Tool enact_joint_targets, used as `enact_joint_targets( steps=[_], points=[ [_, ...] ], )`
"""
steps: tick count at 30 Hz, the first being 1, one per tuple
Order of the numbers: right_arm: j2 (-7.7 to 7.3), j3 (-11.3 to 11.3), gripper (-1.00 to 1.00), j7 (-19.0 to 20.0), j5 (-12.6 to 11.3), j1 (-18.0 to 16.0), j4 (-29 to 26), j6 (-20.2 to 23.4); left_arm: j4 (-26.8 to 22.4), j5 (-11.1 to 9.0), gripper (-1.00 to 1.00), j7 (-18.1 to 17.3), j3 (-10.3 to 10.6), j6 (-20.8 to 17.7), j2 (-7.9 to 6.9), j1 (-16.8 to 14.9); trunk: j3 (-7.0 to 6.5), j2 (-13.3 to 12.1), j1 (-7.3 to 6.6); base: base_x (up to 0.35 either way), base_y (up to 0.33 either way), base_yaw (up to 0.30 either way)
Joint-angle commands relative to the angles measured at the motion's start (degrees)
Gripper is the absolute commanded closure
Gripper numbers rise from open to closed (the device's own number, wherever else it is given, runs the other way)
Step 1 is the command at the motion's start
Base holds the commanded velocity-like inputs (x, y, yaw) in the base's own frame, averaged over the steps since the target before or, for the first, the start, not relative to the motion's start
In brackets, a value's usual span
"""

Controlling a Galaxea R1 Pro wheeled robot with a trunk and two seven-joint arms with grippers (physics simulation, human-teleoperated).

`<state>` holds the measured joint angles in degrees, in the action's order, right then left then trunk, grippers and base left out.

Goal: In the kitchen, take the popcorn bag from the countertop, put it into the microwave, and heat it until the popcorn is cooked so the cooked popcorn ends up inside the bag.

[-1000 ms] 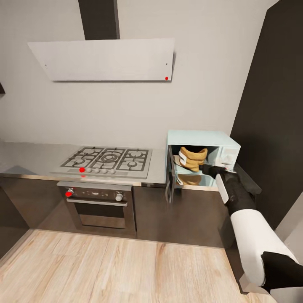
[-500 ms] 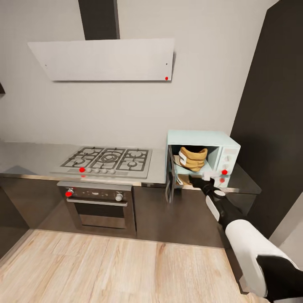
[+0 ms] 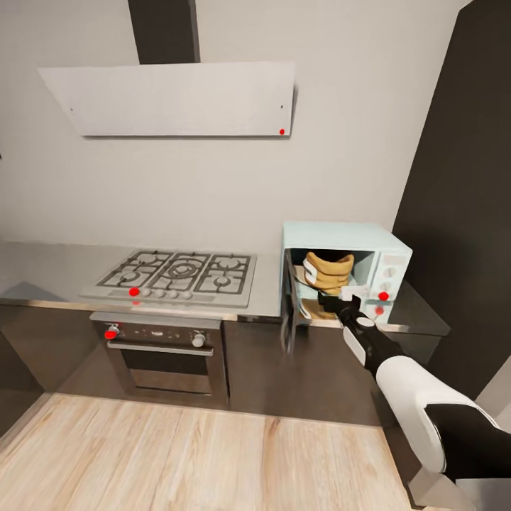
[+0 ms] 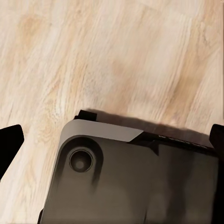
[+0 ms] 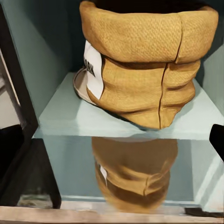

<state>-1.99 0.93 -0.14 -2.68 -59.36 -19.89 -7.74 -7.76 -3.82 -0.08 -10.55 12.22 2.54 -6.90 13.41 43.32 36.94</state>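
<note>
The countertop (image 3: pixel 57 266) is carrying the microwave (image 3: pixel 345 271), whose door (image 3: pixel 288 306) is hanging open. The bag (image 3: pixel 327 272) is sitting inside on the turntable. The right pincer (image 3: pixel 333 304), having drawn back from the cavity, is hovering at the opening, spread wide and empty, so closing the door seems next.

Bag label (image 5: pixel 93 70) print unreadable

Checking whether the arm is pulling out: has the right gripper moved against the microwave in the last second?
Yes. The right gripper has drawn back from beside the control panel to the microwave opening's front edge, below the popcorn bag.
</note>
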Motion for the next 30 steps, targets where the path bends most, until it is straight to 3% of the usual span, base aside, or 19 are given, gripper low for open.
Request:
enact_joint_targets(
  steps=[1,14,30],
  points=[
    [-0.03,0.3,-1.00,-0.4,-0.3,-0.1,0.2,-1.4,0.1,-0.4,-1.00,0.0,0.1,0.2,0.01,0.0,0.08,0.1,0.04,0.139,0.000,0.000],
    [-0.19,0.4,-1.00,-2.0,-0.4,0.0,0.1,-2.0,0.1,-0.6,-1.00,0.0,-0.2,0.2,0.13,0.3,0.08,0.1,0.04,0.142,-0.112,0.000],
    [-0.04,0.6,-1.00,-2.0,-0.3,0.1,0.2,-2.0,0.2,-0.6,-1.00,0.0,-0.2,0.3,0.45,0.6,0.08,0.1,0.04,0.106,-0.006,0.000]
  ],
)
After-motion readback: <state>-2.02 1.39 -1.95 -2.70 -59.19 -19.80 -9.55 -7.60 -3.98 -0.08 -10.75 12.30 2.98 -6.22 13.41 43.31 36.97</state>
